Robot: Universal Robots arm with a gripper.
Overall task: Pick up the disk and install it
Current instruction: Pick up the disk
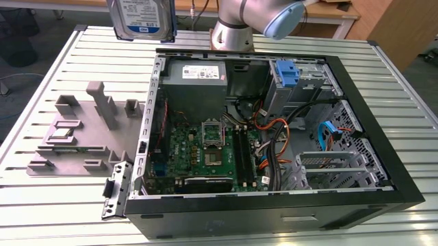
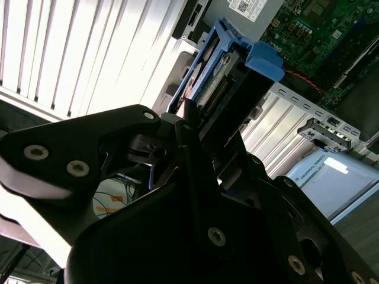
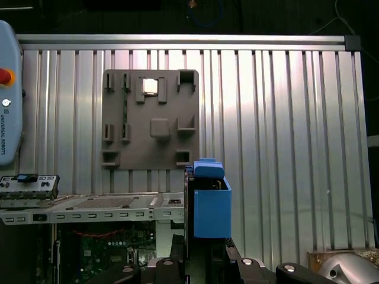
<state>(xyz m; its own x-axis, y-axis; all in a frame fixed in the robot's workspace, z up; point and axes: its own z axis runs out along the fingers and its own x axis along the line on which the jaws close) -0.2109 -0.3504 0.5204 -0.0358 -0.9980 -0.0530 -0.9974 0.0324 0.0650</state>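
The disk, a silver drive with a white-and-blue label in a blue carrier frame, hangs high above the slatted table, near the far left corner of the open computer case in the exterior view. In both wrist views my gripper is shut on the disk, whose blue carrier sticks out beyond the black fingers. A blue bracket sits in the drive bay at the case's far side.
A grey fixture plate with slots and posts lies on the table at the exterior view's left of the case. The arm's base stands behind the case. A grey pendant lies at the table's edge.
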